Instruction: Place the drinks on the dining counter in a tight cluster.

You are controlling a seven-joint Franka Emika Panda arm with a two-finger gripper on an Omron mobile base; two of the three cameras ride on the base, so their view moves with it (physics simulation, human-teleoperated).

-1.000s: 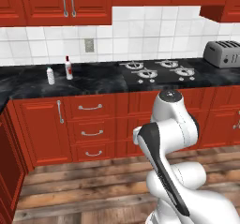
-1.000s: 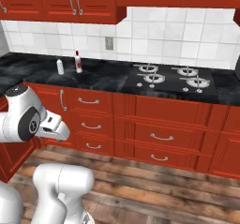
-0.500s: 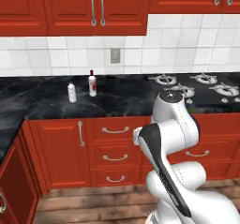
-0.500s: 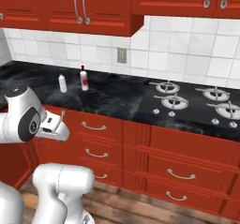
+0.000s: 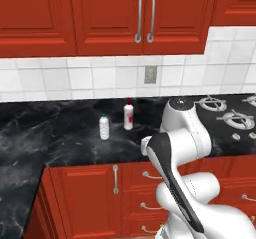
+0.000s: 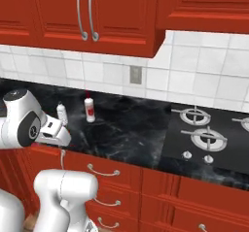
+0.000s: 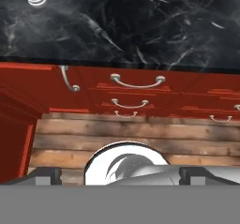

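I have the black marbled surface [image 5: 60, 133] under the red cabinets ahead, my arm [image 5: 180, 148] folded low in front of it. My fingers [image 7: 120, 175] are spread wide, holding nothing. The white bottle [image 5: 128, 116] stands near the clear bottle [image 5: 104, 127], apart, towards the tiled wall. My worry: reaching in, the wide fingers could knock one bottle over while taking its neighbour.

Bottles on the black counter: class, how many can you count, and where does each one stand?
2. The white bottle with red cap stands nearer the tiled wall; the clear ribbed bottle stands apart from it, nearer the counter's front edge. Others may lie outside these views.
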